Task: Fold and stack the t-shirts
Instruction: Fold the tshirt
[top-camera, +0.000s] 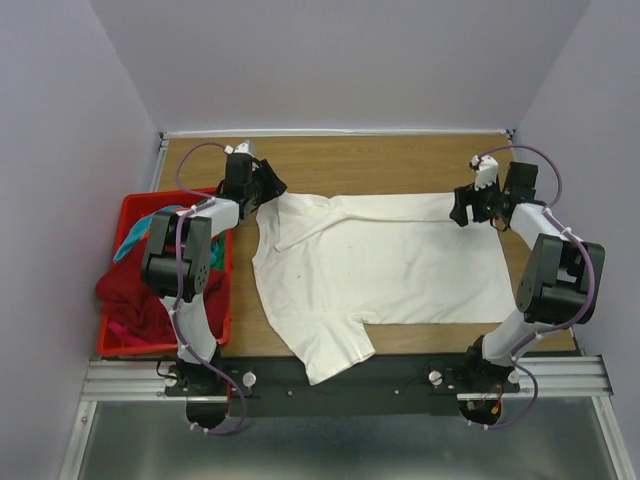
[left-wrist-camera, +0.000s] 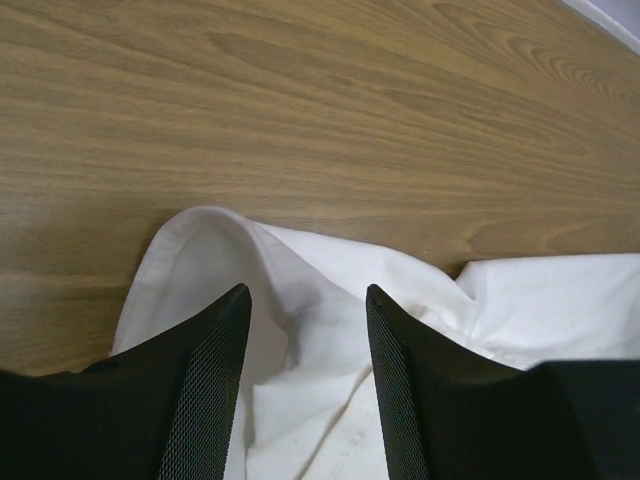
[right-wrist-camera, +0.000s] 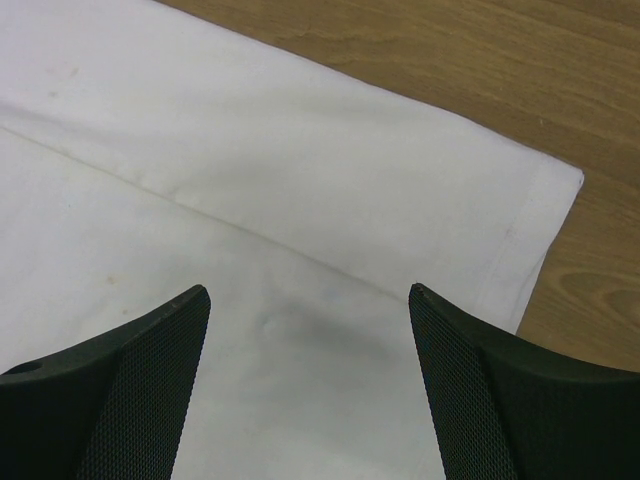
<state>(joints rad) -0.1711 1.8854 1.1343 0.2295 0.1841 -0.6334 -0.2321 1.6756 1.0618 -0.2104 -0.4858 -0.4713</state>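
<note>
Top external: white t-shirt (top-camera: 390, 260) lies spread flat across the wooden table (top-camera: 400, 160), collar end toward the left arm, bottom hem toward the right arm, near sleeve hanging over the front edge. More shirts, dark red (top-camera: 125, 295) and teal (top-camera: 135, 235), are heaped in the red basket (top-camera: 135, 205) at the left. Looks like light, limp cotton. It likely sags and wrinkles when lifted, so pinch it at edges and corners and lift both ends together. Left gripper (top-camera: 268, 188) is at the far shoulder, right gripper (top-camera: 462, 212) at the far hem corner.

Left wrist: left gripper (left-wrist-camera: 306, 292) has its jaws partly apart, straddling a raised fold of white cloth (left-wrist-camera: 560, 300) at the shirt's edge. Fingers (left-wrist-camera: 200, 390) touch or nearly touch the fabric. No pinch yet, and bare wood lies beyond.

Right wrist: right gripper (right-wrist-camera: 308, 290) spread wide, holding nothing, hovering over flat white cloth (right-wrist-camera: 300, 170) just inside the hem corner (right-wrist-camera: 560, 190). A crease runs diagonally under it.
</note>
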